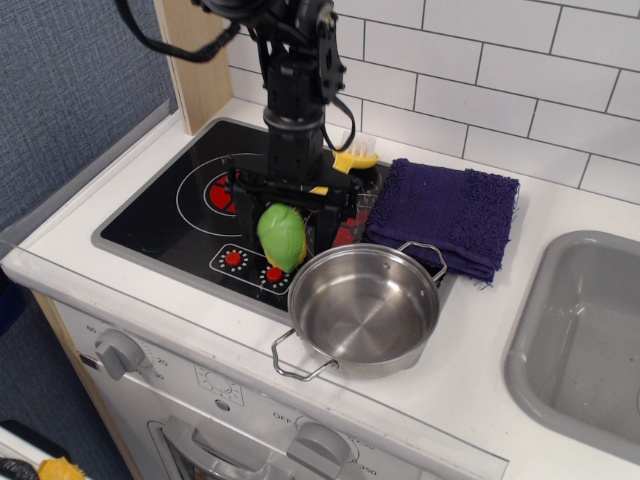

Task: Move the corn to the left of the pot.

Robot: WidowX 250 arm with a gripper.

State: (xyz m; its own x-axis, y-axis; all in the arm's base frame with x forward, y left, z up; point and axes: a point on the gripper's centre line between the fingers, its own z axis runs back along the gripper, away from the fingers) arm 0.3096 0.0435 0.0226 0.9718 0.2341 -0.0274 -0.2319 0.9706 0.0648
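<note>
The corn [281,236] is a small green oval with a little yellow showing, held in my gripper [285,230] just above the black stovetop's knob area. My gripper is shut on it and hangs from the black arm that comes down from the top of the view. The shiny steel pot [364,308] with two wire loop handles stands at the front edge of the stovetop, right of and below the corn. The corn is close to the pot's upper-left rim.
A black toy stovetop [175,215] with red burners and two red knobs [233,259] lies left. A purple cloth [445,215] is behind the pot. A yellow-handled brush [355,159] lies behind my arm. A grey sink basin [585,340] is at the right.
</note>
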